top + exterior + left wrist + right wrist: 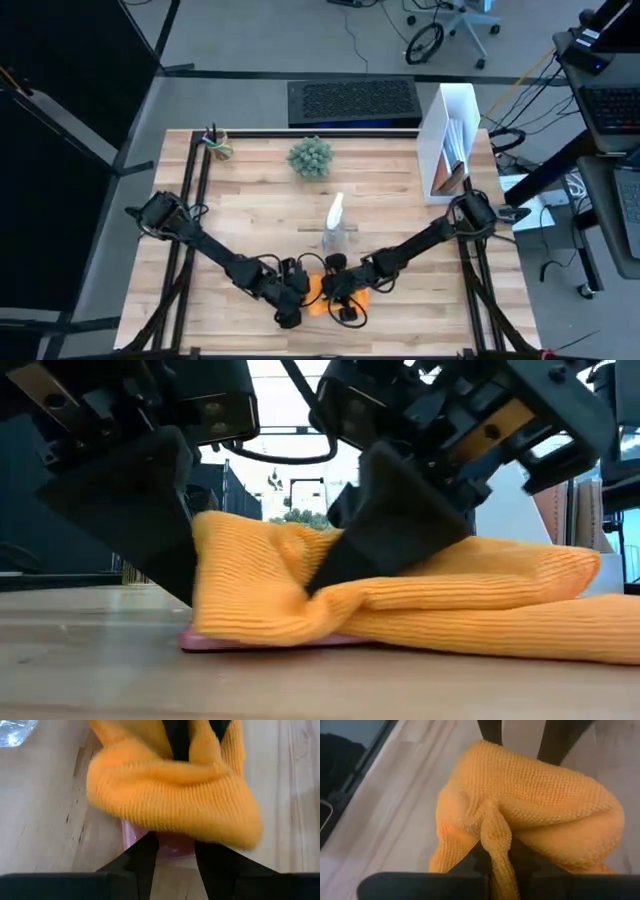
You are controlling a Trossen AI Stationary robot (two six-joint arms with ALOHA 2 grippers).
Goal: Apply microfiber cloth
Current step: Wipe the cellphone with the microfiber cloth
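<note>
Pinching a ridge of the microfiber cloth [530, 805], the right gripper [496, 854] holds its fingers narrow; the left gripper [175, 851] fingers stand apart, cloth bunched over a pink object [260, 641] on the desk [300, 680].

Both arms stretch in from the left and right sides and meet low at the near edge, elbows bent. The left pincer [291, 301] is down at the table, fingers [142, 857] slightly parted. The right pincer [340, 292], just beside it, has its fingers pinched together.
</note>
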